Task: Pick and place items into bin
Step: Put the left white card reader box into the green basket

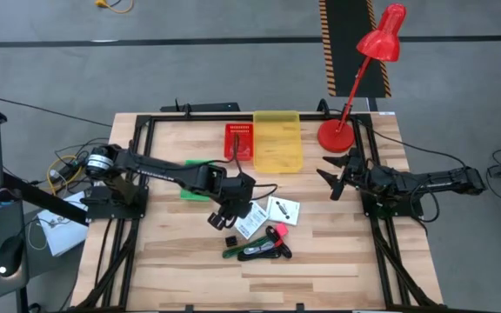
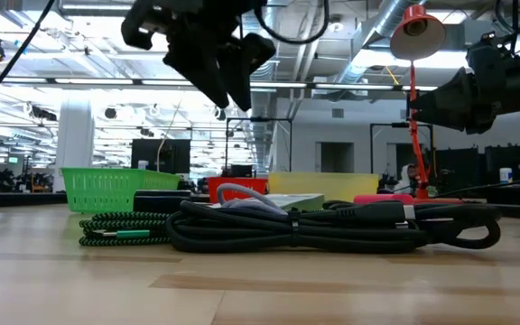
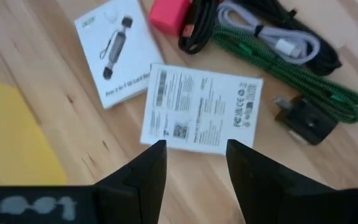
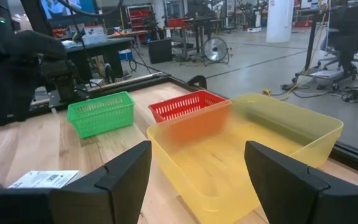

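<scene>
- None of the small assorted items has reached a bin, as far as the views show: the translucent yellow plastic bin looks bare inside, and the red mesh basket and green mesh basket show nothing in them either.
- All items lie bunched on the wooden table, in front of the bins: a white square packet printed with a black gadget, a white labelled packet, a pink block, a green braided cable, a coiled black cable and a small black block.
- Left gripper hovers well above the labelled packet, fingers spread, holding nothing; I judge the first pick is in hand.
- Right gripper waits facing the yellow bin, fingers spread wide, empty.
- The right wrist and high views show the bin interiors.
- The left wrist and high views separate the two packets; the low view hides them behind the cables.
</scene>
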`<control>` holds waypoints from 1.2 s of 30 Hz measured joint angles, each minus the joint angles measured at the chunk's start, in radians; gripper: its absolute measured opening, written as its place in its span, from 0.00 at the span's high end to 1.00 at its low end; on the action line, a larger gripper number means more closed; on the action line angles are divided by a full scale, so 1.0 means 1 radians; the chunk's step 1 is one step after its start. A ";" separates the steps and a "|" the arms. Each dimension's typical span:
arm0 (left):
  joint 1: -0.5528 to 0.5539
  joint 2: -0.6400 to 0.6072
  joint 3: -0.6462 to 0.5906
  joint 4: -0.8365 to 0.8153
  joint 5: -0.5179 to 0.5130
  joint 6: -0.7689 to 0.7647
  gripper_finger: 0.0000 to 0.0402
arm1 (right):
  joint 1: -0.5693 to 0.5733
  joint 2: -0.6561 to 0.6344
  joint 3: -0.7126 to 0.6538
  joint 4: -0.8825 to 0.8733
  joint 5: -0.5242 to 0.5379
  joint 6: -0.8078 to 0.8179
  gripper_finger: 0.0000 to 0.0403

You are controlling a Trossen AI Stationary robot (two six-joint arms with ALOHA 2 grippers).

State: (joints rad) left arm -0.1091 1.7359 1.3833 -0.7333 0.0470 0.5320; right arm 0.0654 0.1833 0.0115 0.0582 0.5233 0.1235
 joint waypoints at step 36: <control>0.127 0.000 -0.065 0.108 0.115 0.120 0.61 | 0.000 0.000 0.000 0.000 0.000 0.000 0.37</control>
State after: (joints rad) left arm 0.0181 1.7359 1.3182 -0.6255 0.1617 0.6518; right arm 0.0651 0.1833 0.0116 0.0581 0.5232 0.1238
